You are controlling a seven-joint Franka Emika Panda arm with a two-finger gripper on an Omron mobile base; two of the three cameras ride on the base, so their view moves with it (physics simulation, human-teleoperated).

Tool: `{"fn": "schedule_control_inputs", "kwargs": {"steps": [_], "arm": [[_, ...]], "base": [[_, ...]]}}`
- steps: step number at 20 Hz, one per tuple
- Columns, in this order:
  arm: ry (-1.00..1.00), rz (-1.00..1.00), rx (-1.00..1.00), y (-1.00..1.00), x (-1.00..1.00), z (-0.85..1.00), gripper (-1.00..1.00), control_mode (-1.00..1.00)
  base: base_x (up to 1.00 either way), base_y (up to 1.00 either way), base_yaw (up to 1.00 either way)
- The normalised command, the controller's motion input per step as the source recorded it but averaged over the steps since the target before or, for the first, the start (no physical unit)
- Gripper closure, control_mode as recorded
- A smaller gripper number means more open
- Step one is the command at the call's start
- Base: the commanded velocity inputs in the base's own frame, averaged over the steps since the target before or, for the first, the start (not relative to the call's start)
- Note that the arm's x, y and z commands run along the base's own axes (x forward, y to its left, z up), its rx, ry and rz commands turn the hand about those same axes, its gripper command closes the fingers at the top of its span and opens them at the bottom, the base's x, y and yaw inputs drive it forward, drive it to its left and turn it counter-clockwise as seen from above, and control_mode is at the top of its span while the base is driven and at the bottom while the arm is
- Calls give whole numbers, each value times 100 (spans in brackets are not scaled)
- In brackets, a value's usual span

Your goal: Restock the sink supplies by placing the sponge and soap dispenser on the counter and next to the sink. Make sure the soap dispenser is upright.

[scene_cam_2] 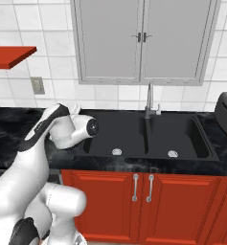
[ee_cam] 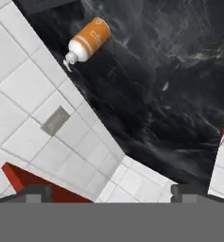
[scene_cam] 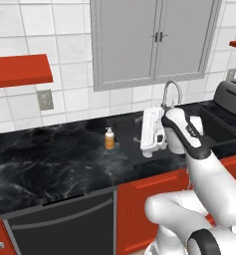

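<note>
The orange soap dispenser (scene_cam: 109,139) with its whitish pump top stands upright on the black marble counter (scene_cam: 50,159), just left of the sink (scene_cam: 216,130). In the hand view the soap dispenser (ee_cam: 89,38) appears near the top, well ahead of my gripper (ee_cam: 112,194). The two fingertips stand far apart with nothing between them, so the gripper is open. From the left base view my gripper (scene_cam: 145,144) hovers over the sink's left edge, a short way right of the bottle and apart from it. The sponge is out of view.
A curved chrome faucet (scene_cam: 172,92) rises behind the sink (scene_cam_2: 148,134). A toaster (scene_cam_2: 226,107) sits at the far right of the counter. A red shelf (scene_cam: 20,69) and a wall outlet (scene_cam: 45,99) are on the left, grey cabinets above, a dishwasher (scene_cam: 64,224) below.
</note>
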Motion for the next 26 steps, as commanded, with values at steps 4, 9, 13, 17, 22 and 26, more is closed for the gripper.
{"fn": "schedule_control_inputs", "kwargs": {"steps": [4,9,13,17,22,26], "arm": [[-29,1,-68,-44,-23,63,-100,-100],[-21,3,-69,-58,-38,15,-100,-100],[-3,17,-60,-50,-29,-56,-100,-100],[1,27,-55,-20,-8,-89,-100,-100],[4,39,-43,-5,-8,-33,-100,-100],[5,33,-20,4,-16,0,-100,-100]], "base": [[0,0,0],[0,0,0],[0,0,0],[0,0,0],[0,0,0],[0,0,0]]}}
